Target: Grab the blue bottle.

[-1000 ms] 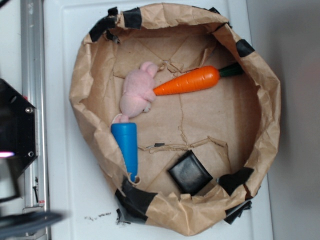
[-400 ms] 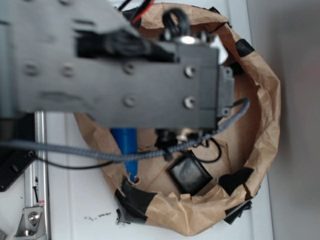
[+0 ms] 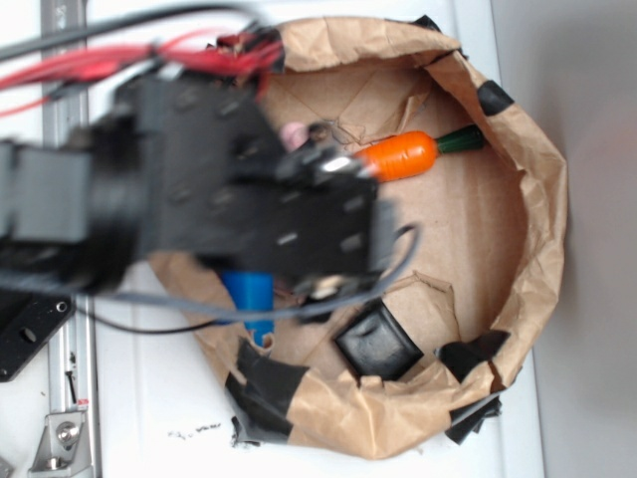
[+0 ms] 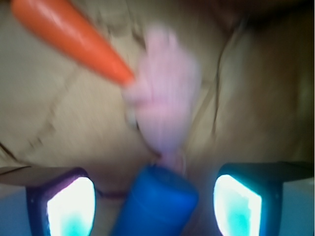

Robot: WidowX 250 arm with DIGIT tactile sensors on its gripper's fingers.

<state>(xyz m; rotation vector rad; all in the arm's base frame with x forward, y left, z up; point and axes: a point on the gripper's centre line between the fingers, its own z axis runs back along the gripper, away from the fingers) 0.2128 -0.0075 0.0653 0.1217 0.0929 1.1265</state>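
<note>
The blue bottle [image 3: 251, 301] lies in the brown paper bowl [image 3: 537, 199] at its lower left, partly hidden under the black arm in the exterior view. In the wrist view the blue bottle [image 4: 156, 202] has its wide flat end between the two fingers, with gaps on both sides. My gripper [image 4: 153, 206] is open and holds nothing. Its fingers [image 4: 64, 205] glow pale cyan at the bottom of the wrist view. The gripper itself is blurred in the exterior view.
An orange carrot [image 3: 401, 156] lies across the bowl's upper part and also shows in the wrist view [image 4: 74, 38]. A pink plush toy [image 4: 165, 98] lies just beyond the bottle. A black square pad [image 3: 379, 343] sits at the bowl's lower middle.
The arm has swung in over the bowl from the left and now sits lower and more to the left, above the bottle. Nothing in the bowl has moved.
</note>
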